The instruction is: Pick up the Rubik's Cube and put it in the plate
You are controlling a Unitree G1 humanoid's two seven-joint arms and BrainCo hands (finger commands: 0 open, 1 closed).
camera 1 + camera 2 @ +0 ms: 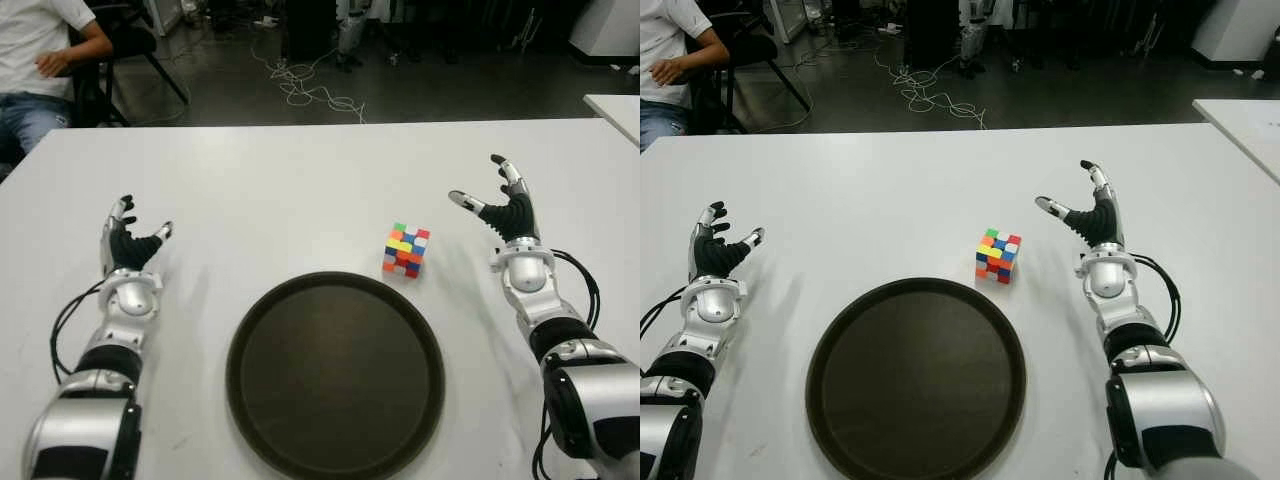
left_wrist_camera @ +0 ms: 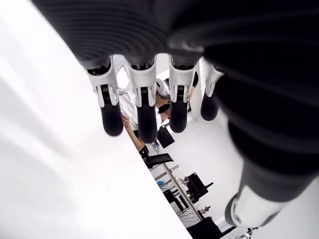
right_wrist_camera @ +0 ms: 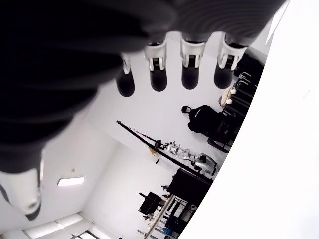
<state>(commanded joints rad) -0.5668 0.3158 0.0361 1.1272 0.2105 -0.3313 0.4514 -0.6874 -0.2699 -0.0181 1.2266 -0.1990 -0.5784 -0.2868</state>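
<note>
A Rubik's Cube (image 1: 405, 250) with mixed colours sits on the white table (image 1: 300, 180), just beyond the far right rim of a round dark brown plate (image 1: 336, 372). The plate holds nothing. My right hand (image 1: 497, 206) is to the right of the cube, apart from it, its fingers spread and holding nothing. At the left side of the table my left hand (image 1: 130, 238) shows well away from the plate, with relaxed fingers (image 2: 110, 117) and nothing in them.
A seated person (image 1: 40, 60) is at the far left beyond the table. Cables (image 1: 310, 90) lie on the dark floor behind the table. Another white table's corner (image 1: 615, 108) shows at the far right.
</note>
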